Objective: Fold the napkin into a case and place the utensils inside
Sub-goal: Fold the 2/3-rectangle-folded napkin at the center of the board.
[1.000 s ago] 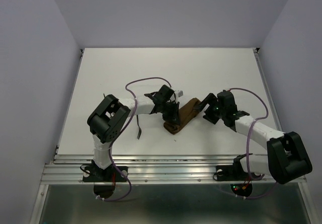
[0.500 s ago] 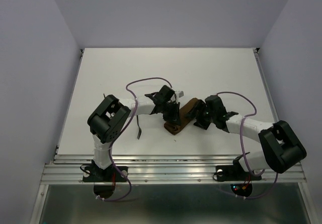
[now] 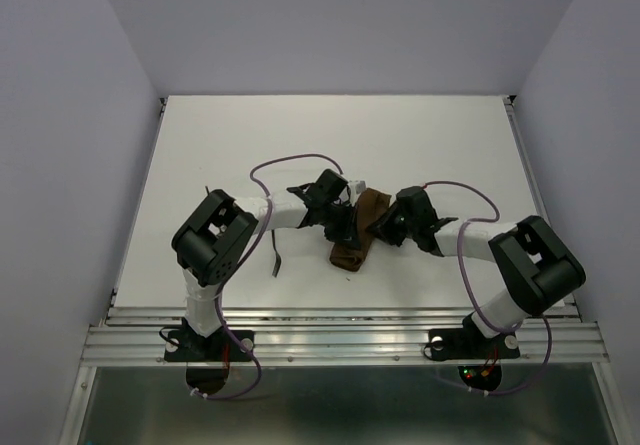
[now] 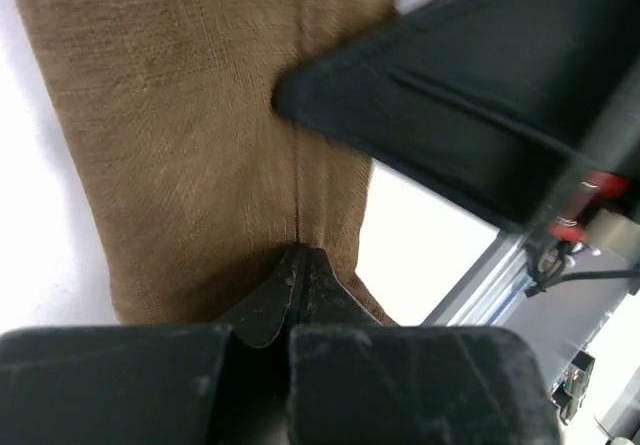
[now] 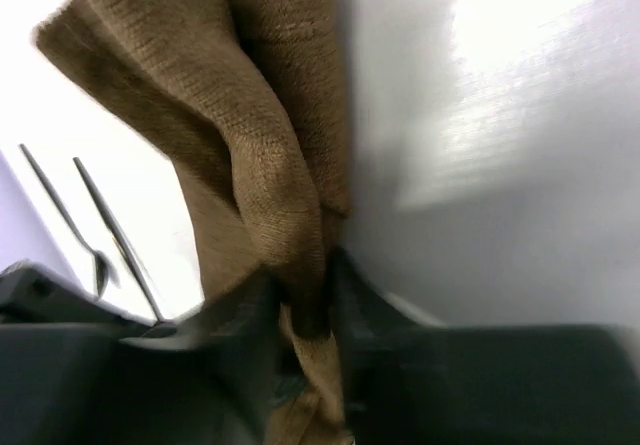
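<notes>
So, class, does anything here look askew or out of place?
The napkin is rumpled: a thick twisted fold bunches up in the right gripper instead of lying flat. The two utensils lie outside it, not tucked in.

- We see the napkin [image 4: 190,135] as coarse woven brown cloth, matt, with its threads plain to see.
- We take the utensils [image 5: 110,228] for thin dark metal with a faint sheen.
- The left gripper [image 4: 300,270] looks to us like matt black plastic, lightly scratched.
- The right gripper [image 5: 305,300] is dark and blurred; we cannot tell its finish.
- We find the table [image 3: 330,135] smooth and white, with a soft glare.
- The rail [image 3: 340,337] at its near edge looks to us like ribbed, silvery bare metal.
</notes>
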Motion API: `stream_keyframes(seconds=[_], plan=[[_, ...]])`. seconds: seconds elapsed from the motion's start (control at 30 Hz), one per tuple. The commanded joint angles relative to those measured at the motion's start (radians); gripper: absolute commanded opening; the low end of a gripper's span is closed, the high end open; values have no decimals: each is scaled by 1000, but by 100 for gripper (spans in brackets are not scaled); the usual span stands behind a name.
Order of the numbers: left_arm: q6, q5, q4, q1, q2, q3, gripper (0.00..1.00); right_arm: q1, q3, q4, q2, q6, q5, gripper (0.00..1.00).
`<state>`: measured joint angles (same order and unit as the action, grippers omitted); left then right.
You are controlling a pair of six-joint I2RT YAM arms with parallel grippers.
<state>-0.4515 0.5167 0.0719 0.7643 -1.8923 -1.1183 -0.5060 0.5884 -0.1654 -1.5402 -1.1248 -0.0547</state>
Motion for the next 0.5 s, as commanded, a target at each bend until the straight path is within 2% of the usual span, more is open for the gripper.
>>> stream_keyframes(seconds=[0.0,0.07,0.13,0.33,0.47], plan=[[5,31,-11,7,128,23,0,-9,8,53,-47,20,98,18],[13,36,-12,7,157,28,0,-9,27,58,-47,42,104,5],[27,36,-3,7,192,31,0,-9,42,63,-51,82,105,1],[57,-7,58,7,240,26,11,-9,91,76,-69,137,101,1],[66,-11,55,7,225,44,10,-9,111,84,-83,151,89,1]])
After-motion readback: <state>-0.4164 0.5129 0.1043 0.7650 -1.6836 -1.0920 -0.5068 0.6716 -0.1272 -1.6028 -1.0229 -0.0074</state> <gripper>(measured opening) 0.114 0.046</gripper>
